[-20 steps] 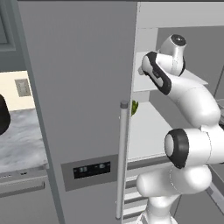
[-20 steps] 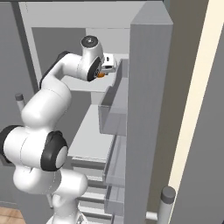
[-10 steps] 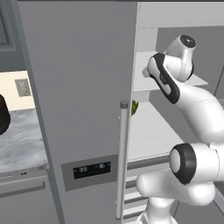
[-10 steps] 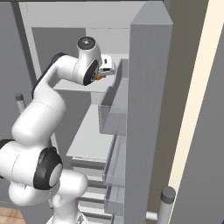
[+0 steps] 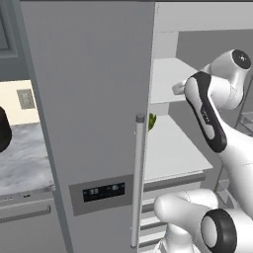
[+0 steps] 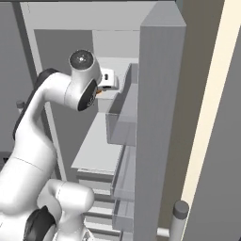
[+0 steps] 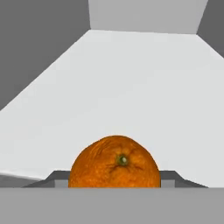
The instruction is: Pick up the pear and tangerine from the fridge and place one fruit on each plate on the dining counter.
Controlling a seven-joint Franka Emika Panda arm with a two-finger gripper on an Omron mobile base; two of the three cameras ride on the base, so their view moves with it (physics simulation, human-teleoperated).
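The tangerine (image 7: 114, 162), bright orange with a small green stem scar, sits between my two dark fingertips (image 7: 57, 178) low in the hand view. My gripper (image 7: 116, 176) is shut on it, just above a white fridge shelf (image 7: 131, 87). In the right base view the gripper (image 6: 103, 88) is at the upper shelf of the open fridge (image 6: 160, 117), with a sliver of the tangerine (image 6: 99, 92) showing under the hand. The pear, the plates and the dining counter are out of view.
The closed grey fridge door (image 5: 94, 99) with its bar handle (image 5: 137, 178) and dark display panel (image 5: 104, 191) stands to the left. A green vegetable (image 5: 151, 121) lies on the lower shelf. Clear door bins (image 6: 123, 117) hang on the open door to the right.
The hand has drawn back a little from the upper shelf with the tangerine in it, and the elbow has swung out to the right in the left base view.
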